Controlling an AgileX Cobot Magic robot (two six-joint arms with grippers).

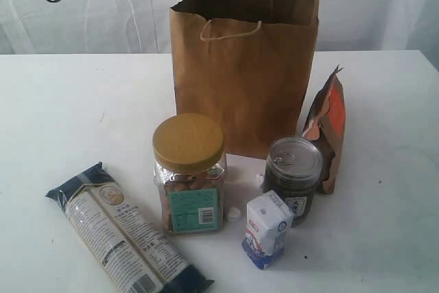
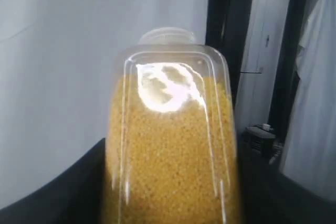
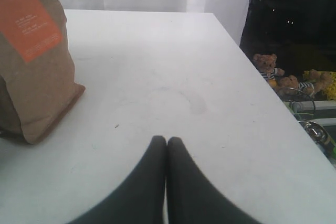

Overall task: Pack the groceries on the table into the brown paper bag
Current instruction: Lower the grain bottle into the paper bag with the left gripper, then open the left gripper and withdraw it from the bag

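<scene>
Left pincer [image 2: 170, 198] grips the yellow bottle [image 2: 170, 129], seemingly high at 11 o'clock of the brown paper bag [image 1: 243, 80]; next, carry it over the mouth. Right pincer [image 3: 167, 142] is closed, empty.

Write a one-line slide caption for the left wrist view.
Close-up: small yellow bottle full of grains, white cap pointing away, held aloft against a white curtain.

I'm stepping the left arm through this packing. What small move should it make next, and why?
Probably shift the yellow bottle rightward in the exterior view until it hangs over the open mouth of the brown paper bag. The left gripper holds it off the table, and its yellow corner at that view's top edge sits left of the opening, so dropping now would likely miss.
</scene>
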